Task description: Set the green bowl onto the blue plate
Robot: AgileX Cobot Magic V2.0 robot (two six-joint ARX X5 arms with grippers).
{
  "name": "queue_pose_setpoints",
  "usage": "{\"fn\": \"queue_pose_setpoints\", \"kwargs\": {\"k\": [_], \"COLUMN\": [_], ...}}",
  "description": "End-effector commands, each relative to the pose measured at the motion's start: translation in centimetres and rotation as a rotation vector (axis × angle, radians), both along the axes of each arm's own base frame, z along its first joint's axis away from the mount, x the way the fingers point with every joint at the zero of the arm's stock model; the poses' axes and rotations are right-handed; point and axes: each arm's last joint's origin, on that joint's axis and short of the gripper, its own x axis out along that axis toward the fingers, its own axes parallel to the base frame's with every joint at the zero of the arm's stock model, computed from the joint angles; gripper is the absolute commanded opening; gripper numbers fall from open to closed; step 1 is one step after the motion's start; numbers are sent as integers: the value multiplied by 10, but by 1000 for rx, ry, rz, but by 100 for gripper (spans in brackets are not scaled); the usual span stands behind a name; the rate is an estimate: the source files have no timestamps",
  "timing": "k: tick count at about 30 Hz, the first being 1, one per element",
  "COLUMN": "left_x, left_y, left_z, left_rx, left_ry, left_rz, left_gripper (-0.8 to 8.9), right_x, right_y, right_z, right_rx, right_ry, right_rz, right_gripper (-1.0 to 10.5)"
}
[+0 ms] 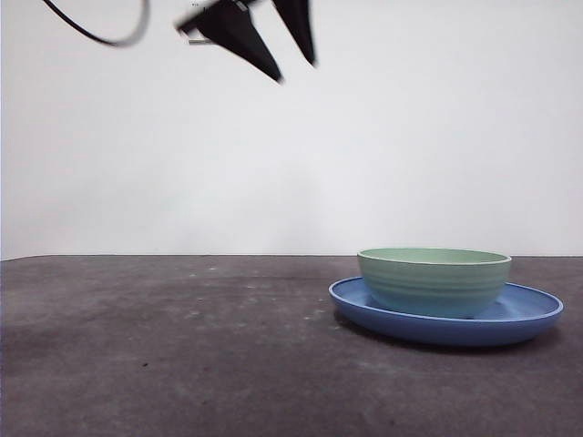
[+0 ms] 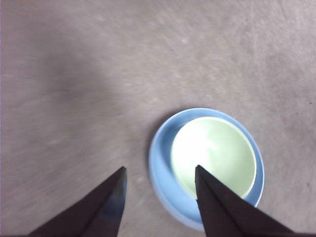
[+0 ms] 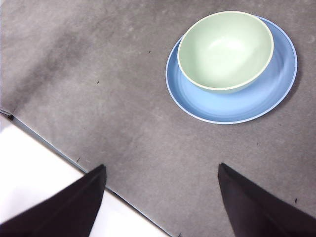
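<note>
The green bowl (image 1: 434,282) stands upright inside the blue plate (image 1: 537,314) on the dark table, right of the middle in the front view. My left gripper (image 2: 160,168) is open and empty, high above the table and apart from the bowl (image 2: 217,153) and the plate (image 2: 158,158). It shows at the top of the front view (image 1: 295,72), up and to the left of the bowl. My right gripper (image 3: 161,165) is open and empty, held back near the table's edge, far from the bowl (image 3: 224,49) and the plate (image 3: 232,106).
The dark grey table (image 1: 182,346) lies bare to the left of the plate. A white wall (image 1: 410,137) rises behind it. A black cable (image 1: 100,36) loops at the top left. The table's edge and a white surface (image 3: 29,168) show in the right wrist view.
</note>
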Motion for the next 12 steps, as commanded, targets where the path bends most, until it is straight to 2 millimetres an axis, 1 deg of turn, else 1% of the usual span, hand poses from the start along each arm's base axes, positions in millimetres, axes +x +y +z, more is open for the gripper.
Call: {"fn": "queue_pose_setpoints", "kwargs": {"k": [1, 3, 6, 8, 12], "left_x": [-16, -28, -47, -61, -93], "left_y": [12, 25, 44, 54, 72], "left_z": [11, 12, 7, -1, -20], "left_rx": [28, 30, 34, 34, -15], "left_ry": [-40, -47, -55, -52, 8], "left_rz": [-40, -35, -31, -51, -172], "left_gripper": [227, 227, 226, 226, 226], "right_x": [1, 1, 1, 1, 1], "right_y": [0, 0, 0, 0, 0], "right_z": [5, 5, 5, 5, 5], "right_rx": [-8, -11, -11, -11, -11], "right_ry": [-20, -20, -20, -20, -20], "right_rz": [-14, -17, -16, -16, -16], "right_gripper": [364, 364, 364, 364, 364]}}
